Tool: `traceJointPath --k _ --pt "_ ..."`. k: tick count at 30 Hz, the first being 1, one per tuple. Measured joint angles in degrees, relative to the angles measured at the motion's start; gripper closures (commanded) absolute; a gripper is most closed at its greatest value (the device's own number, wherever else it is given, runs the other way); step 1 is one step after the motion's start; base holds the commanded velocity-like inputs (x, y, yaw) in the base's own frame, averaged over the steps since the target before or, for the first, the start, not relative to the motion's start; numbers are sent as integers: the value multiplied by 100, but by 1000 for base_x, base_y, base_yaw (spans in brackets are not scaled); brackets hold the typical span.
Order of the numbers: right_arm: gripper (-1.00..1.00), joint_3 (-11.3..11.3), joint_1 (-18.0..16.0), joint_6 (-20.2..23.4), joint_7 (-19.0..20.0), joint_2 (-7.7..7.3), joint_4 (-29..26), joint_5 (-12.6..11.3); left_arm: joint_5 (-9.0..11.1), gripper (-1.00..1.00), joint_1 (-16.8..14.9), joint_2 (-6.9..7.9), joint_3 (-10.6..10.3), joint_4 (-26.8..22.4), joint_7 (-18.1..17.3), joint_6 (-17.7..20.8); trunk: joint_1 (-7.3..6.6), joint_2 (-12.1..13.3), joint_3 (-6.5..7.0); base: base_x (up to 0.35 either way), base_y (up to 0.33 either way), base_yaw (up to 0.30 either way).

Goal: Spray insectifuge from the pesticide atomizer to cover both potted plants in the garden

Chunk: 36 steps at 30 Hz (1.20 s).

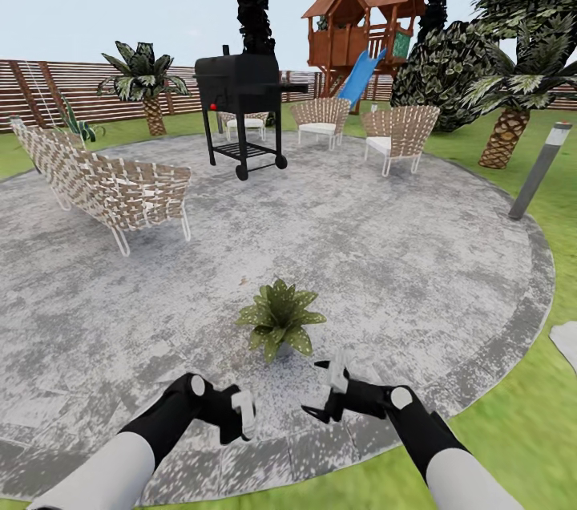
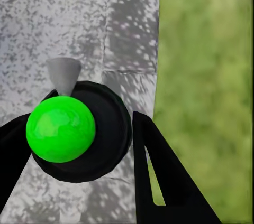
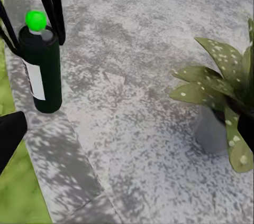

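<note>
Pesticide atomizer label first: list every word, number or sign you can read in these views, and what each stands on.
No text can be read in these views.
The pesticide atomizer, in the left gripper, has a white label band: blank or too blurred to read.
The black grill has a red dot, no lettering.

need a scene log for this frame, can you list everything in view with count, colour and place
potted plant: one, green leaves with whitish specks, on the patio just ahead of the grippers
pesticide atomizer: one, dark green with white label, held upright in the left gripper
patio: one, grey, round, ringed by lawn
grill: one, black, far side of patio
woven chairs: four, tan, around the grill
bollard lamp: one, grey, patio's right edge
play tower: one, brown with blue slide, behind
fence: brown slats, back
palms: two, left back and right
left gripper: black, shut on the bottle
right gripper: black, open, beside the plant
</note>
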Motion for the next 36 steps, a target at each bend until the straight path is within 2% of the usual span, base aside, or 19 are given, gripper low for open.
traceJointPath --k 4,9,14,15,23,30,36 --pt "-100 0 -60 3 229 78 -1 -10 -14 100 -6 -5 -20 25 -4 12 0 0 0 0 0 0" --pt "-100 0 -75 3 272 271 7 -14 -16 100 -1 -36 -33 28 -6 18 0 0 0 0 0 0" --pt "-100 0 -77 3 277 346 7 -20 -20 100 -6 -83 -34 26 -5 18 0 0 0 0 0 0" --pt "100 0 -77 3 277 352 7 -19 -24 100 -8 -85 -31 24 -5 19 0 0 0 0 0 0" --pt "100 10 -77 -2 281 362 59 -9 -4 100 -50 -93 -25 15 -30 -17 0 0 0 0 0 0" --pt "100 19 -77 -3 284 362 70 9 13 100 -130 -108 -18 -25 -263 -29 0 0 0 0 0 0" --pt "100 24 -77 -3 284 363 77 13 39 100 -159 -198 -17 -51 -283 -29 0 0 0 0 0 0"
